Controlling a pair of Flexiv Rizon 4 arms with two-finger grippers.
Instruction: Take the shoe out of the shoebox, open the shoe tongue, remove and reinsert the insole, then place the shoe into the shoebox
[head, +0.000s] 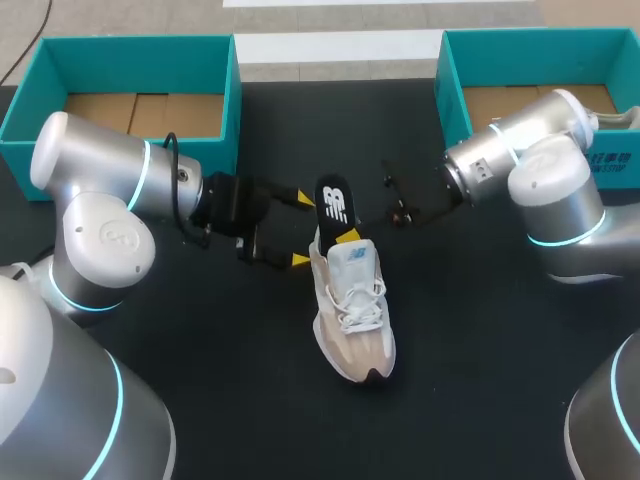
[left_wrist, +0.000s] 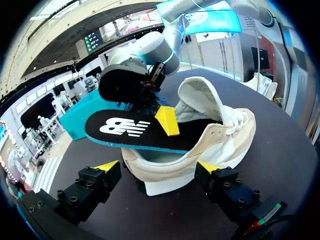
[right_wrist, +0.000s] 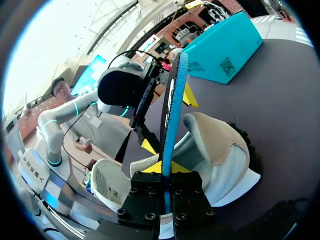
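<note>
Shoe (head: 352, 310) of beige cloth, matt; insole (head: 333, 203) matt black foam.

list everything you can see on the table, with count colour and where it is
shoe: 1, beige and white, on its sole at the table's middle
insole: 1, black on top with a blue underside, front end inside the shoe, back end sticking out over the heel
shoeboxes: 2, teal, open, at the table's far left and far right corners
table: 1, black, under everything
left hand: 1, black with yellow tips, open, at the shoe's heel with both fingers on its left side
right hand: 1, black with yellow tips, shut on the insole above the shoe's opening
</note>
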